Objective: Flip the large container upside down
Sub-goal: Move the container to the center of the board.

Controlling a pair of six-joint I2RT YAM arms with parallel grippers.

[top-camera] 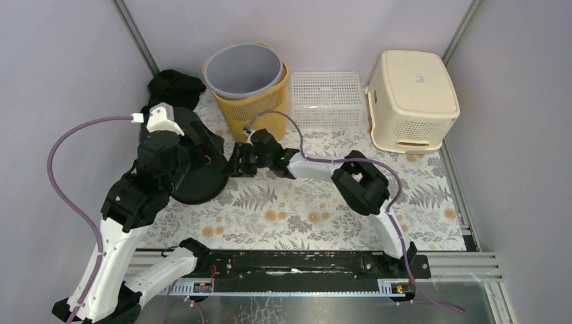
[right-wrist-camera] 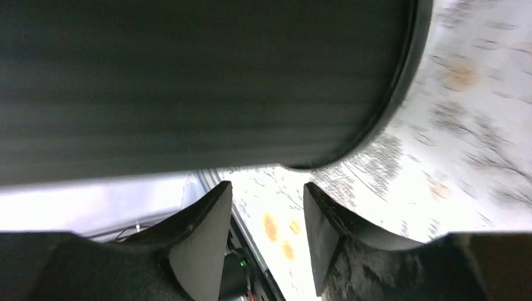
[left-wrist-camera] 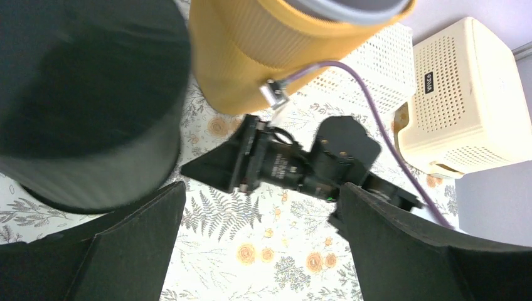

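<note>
Black container point(top-camera: 202, 183) stands left on the bench point(top-camera: 303, 202), lipped end seemingly down, so likely flipped; left fingers point(left-wrist-camera: 125, 251) spread wide, right fingers point(right-wrist-camera: 201, 238) half-parted and empty at its wall; you'd confirm seating, then withdraw.

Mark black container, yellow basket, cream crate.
black container point(left-wrist-camera: 88, 106): left wrist view, side wall.
yellow basket point(top-camera: 243, 106): top external view, front wall.
cream crate point(top-camera: 411, 75): top external view, top face.

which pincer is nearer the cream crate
Right. The right pincer is mid-table, well left of the crate; the left pincer is even further left, by the black bin.
</note>
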